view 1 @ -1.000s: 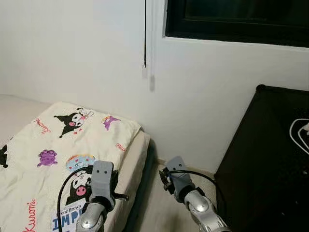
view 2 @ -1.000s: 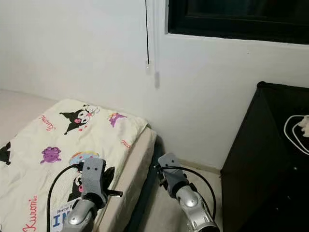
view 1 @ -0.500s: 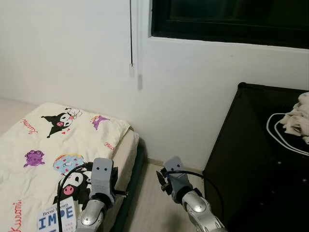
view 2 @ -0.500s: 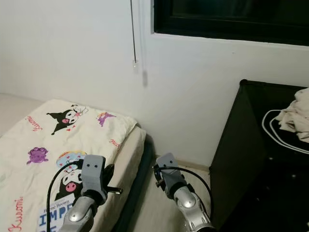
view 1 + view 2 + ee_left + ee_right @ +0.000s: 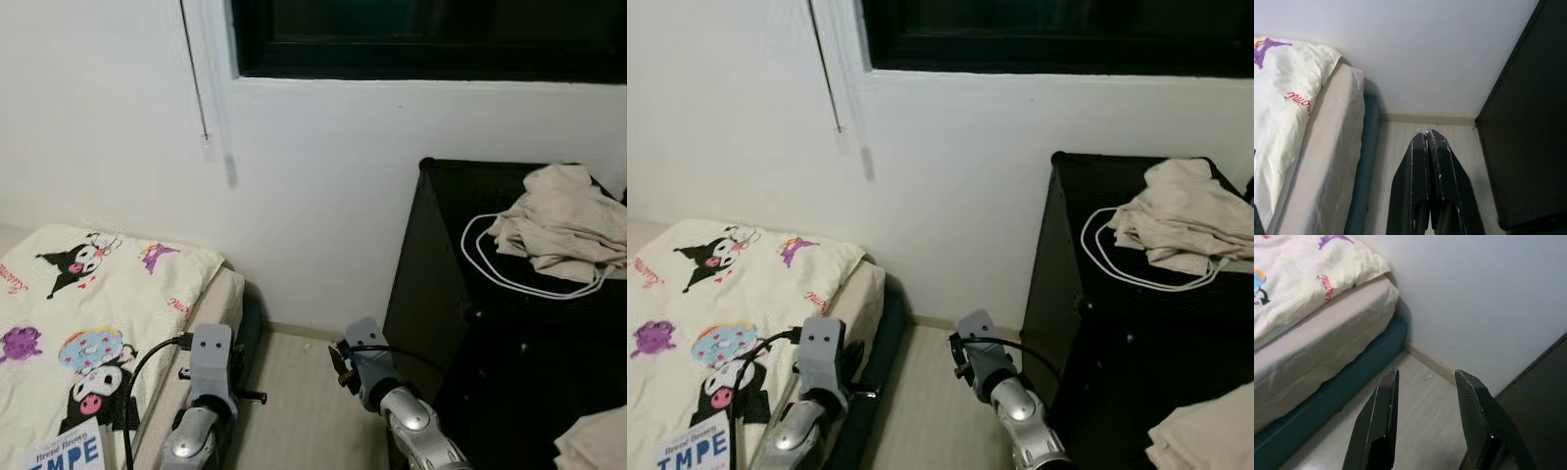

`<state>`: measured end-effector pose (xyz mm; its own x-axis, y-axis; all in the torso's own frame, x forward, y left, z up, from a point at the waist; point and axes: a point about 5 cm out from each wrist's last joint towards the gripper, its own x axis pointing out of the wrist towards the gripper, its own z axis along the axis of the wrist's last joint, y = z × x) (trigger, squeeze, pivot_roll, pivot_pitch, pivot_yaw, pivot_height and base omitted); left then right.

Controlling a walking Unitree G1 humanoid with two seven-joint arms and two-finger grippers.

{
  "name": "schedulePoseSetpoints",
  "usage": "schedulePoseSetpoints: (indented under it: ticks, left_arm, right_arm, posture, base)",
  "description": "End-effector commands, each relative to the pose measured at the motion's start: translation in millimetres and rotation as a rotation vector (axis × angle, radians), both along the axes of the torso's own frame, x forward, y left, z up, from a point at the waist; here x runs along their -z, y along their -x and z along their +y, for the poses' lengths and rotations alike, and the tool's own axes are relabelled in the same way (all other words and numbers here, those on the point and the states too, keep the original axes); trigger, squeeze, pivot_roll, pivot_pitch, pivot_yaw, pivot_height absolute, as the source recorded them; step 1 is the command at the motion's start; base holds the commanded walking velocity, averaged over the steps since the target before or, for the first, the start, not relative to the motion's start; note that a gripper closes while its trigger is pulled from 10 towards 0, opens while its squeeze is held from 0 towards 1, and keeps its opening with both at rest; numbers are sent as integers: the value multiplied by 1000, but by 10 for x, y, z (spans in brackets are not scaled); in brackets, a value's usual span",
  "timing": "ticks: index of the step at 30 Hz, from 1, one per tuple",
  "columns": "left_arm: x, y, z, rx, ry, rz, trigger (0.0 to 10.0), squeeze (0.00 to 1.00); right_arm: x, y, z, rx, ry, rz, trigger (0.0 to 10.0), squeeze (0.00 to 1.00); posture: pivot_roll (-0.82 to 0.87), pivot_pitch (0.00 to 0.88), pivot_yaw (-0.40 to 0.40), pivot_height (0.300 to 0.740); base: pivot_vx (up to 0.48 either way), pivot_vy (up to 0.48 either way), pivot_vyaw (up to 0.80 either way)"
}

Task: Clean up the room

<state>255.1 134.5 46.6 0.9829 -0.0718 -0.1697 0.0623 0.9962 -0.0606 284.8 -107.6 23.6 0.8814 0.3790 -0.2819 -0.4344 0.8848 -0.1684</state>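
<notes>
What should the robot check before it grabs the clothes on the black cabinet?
1. Right pincer open and empty: ok.
2. Left pincer open: not ok, its fingers are pressed shut.
3. Beige clothes in sight on top of the black cabinet: ok.
4. White cable free of the clothes: not ok, it loops beside them and one end runs under them.
5. Pincers close enough to reach: not ok, both are low over the floor between bed and cabinet.

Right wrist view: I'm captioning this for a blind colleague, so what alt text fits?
The right gripper, its two black fingers open and empty, hangs over pale floor between a low bed with a cartoon-print quilt and a white wall.
</notes>
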Motion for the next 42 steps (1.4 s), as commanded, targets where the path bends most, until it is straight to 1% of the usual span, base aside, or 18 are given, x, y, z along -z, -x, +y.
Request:
schedulePoseSetpoints:
  ticks: [1,6,7,11,22,33,41,42]
  left_arm:
    - [27,13,59,-16,-25,9,10000,0]
    - [19,10,52,-12,-26,2,10000,0]
    - [18,18,44,-11,-20,-1,10000,0]
    - [7,21,42,-19,-18,-12,10000,0]
    - [-4,5,76,-36,-17,-11,10000,0]
    - [-8,8,20,-7,3,-15,10000,0]
    - [-10,4,18,-6,1,-15,10000,0]
    - [-9,4,14,2,1,-14,10000,0]
  right_arm:
    - [-2,-7,31,-3,-10,8,10000,0]
    - [1,-9,30,-11,6,8,10000,0]
    - [0,0,43,-36,37,-7,10000,0]
    - [2,10,63,-56,55,-13,10000,0]
    - [-13,-14,98,-50,28,-5,10000,0]
    - [-17,-12,83,-48,27,-8,10000,0]
    - [-25,-14,86,-49,24,-15,10000,0]
    - [-22,-19,62,-26,5,-6,10000,0]
  posture:
    - [-40,0,-24,740]
    - [-40,0,-26,740]
    - [-39,0,-25,740]
    - [-37,0,-25,740]
    - [-31,0,-26,740]
    - [-35,0,-21,740]
    - [-34,0,-24,740]
    - [-34,0,-24,740]
  base:
    - [0,0,0]
    - [0,0,0]
    - [0,0,800]
    - [0,0,800]
    - [0,0,800]
    - [0,0,800]
    - [0,0,784]
    - [0,0,0]
